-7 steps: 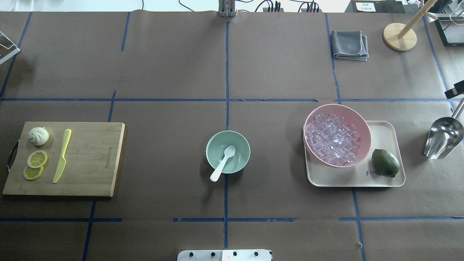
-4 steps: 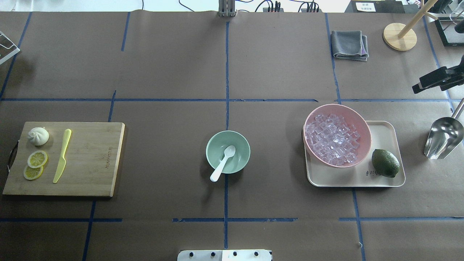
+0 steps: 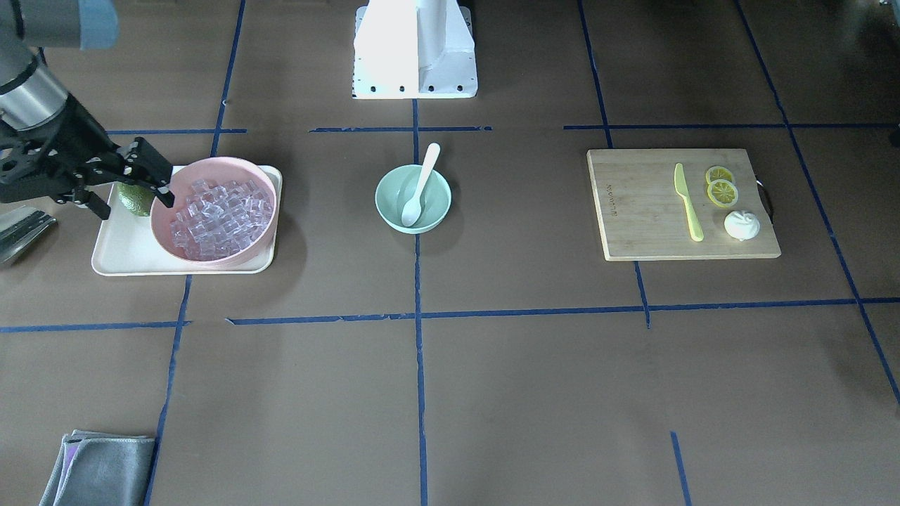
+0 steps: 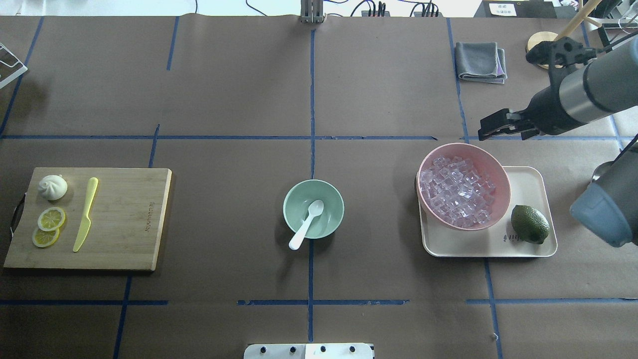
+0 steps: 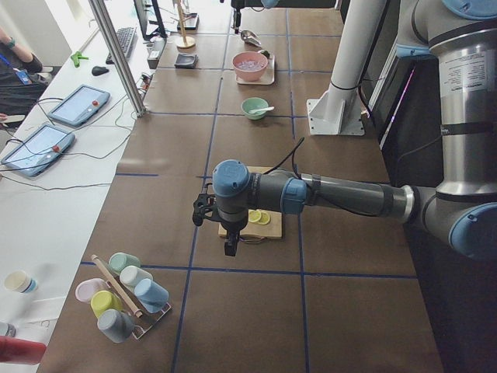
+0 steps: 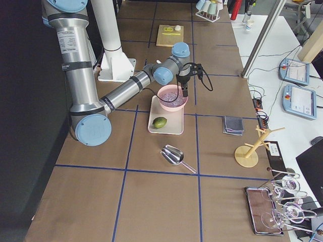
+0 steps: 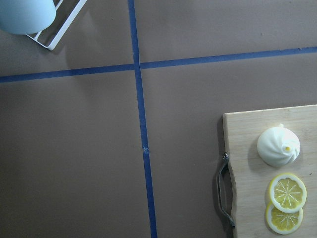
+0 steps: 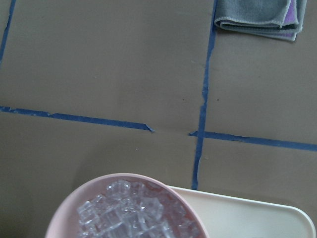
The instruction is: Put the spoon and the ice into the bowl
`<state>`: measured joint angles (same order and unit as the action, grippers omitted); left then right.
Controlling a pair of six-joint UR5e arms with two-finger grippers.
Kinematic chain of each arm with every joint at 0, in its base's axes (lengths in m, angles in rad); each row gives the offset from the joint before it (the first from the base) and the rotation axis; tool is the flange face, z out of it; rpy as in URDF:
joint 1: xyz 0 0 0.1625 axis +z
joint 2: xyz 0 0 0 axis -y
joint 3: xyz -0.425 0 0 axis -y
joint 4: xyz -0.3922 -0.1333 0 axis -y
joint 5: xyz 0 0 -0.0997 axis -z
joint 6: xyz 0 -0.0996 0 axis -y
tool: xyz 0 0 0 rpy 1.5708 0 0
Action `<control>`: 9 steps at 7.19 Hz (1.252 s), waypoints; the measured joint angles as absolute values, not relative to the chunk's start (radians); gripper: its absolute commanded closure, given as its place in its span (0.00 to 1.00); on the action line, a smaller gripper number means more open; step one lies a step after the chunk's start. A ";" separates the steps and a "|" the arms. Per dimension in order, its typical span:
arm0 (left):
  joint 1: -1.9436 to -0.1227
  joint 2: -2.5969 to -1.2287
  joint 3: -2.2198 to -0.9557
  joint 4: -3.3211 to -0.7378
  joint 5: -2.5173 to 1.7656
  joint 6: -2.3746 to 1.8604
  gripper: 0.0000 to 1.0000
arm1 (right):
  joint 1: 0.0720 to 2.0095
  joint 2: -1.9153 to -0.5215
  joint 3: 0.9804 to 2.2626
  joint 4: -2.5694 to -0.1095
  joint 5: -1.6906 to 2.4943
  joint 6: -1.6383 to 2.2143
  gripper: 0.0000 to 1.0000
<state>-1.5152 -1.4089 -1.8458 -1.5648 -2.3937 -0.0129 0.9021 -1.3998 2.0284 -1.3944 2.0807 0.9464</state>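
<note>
Next, bring the right gripper (image 4: 491,128), fingers apart beyond the wide pink bowl's (image 4: 500,168) far rim, robotward and down onto its clear glassy ice cubes (image 4: 458,192), leaving the small white plastic spoon (image 4: 306,223) in the round mint-green bowl (image 4: 294,199).

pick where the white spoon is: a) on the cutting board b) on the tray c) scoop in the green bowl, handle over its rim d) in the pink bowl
c: the spoon has its scoop inside the bowl, handle out over the rim
</note>
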 measured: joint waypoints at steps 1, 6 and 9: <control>-1.515 -1.405 -1.847 -1.566 -2.394 -0.013 0.00 | 0.835 -1.400 2.049 -1.395 2.010 1.076 0.01; -1.516 -1.372 -1.859 -1.568 -2.398 -0.011 0.00 | 0.587 -1.447 2.070 -1.462 1.701 1.413 0.11; -1.516 -1.366 -1.861 -1.568 -2.398 -0.010 0.00 | 0.568 -1.462 2.046 -1.469 1.678 1.398 0.15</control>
